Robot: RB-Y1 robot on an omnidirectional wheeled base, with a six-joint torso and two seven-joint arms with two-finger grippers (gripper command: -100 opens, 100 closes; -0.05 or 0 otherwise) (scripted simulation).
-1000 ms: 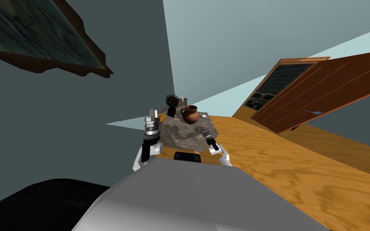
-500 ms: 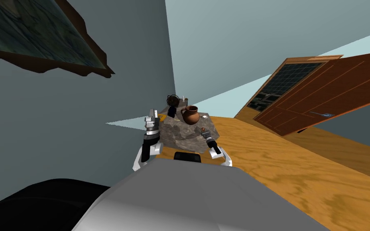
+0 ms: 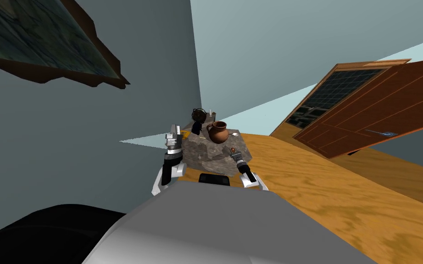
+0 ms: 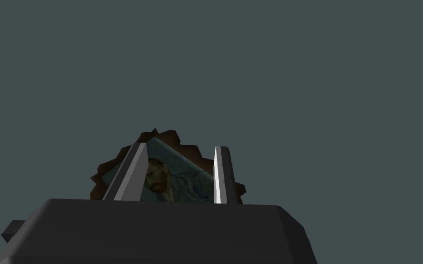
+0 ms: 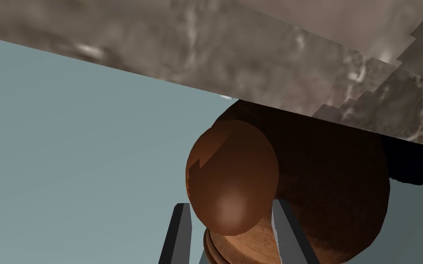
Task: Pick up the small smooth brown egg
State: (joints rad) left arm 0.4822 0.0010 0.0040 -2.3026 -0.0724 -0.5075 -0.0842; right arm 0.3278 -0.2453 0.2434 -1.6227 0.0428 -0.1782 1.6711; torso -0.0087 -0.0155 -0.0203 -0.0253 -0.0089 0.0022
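Right pincer (image 5: 230, 203) is clamped on the egg (image 5: 231, 169). My two thin blade fingers (image 5: 287, 231) press its sides, one in shade and one pale grey, and their roots are cut off at the frame's edge. The egg is one small, smooth oval, glossy brown with a soft highlight.

In the head view it is only a brown speck just right of the frame's centre, at the near right edge of the surface (image 3: 206, 153). From there I cannot tell whether it touches that surface.

Behind the egg stands one jug (image 5: 339, 192), round-bellied and dark brown. The egg hides a good part of it in my right wrist view. In the head view it shows a handle and an open mouth, at the centre of the frame.

The surface is a mottled grey-brown slab, rough and stone-like. A black shape (image 5: 412, 167) beside the jug is cut off and I cannot make out what it is.

At the far end of the slab, just above the frame's centre, sit one dark wiry round thing (image 3: 197, 114) and one small pale thing (image 3: 210, 111), too small to name.

My left pincer (image 3: 175, 131) is raised at the slab's left edge, its two fingers apart with nothing between them.

The floor (image 3: 343, 197) is orange wood grain. One reddish-brown panelled door (image 3: 371, 114) is cut off at the right edge of the frame.
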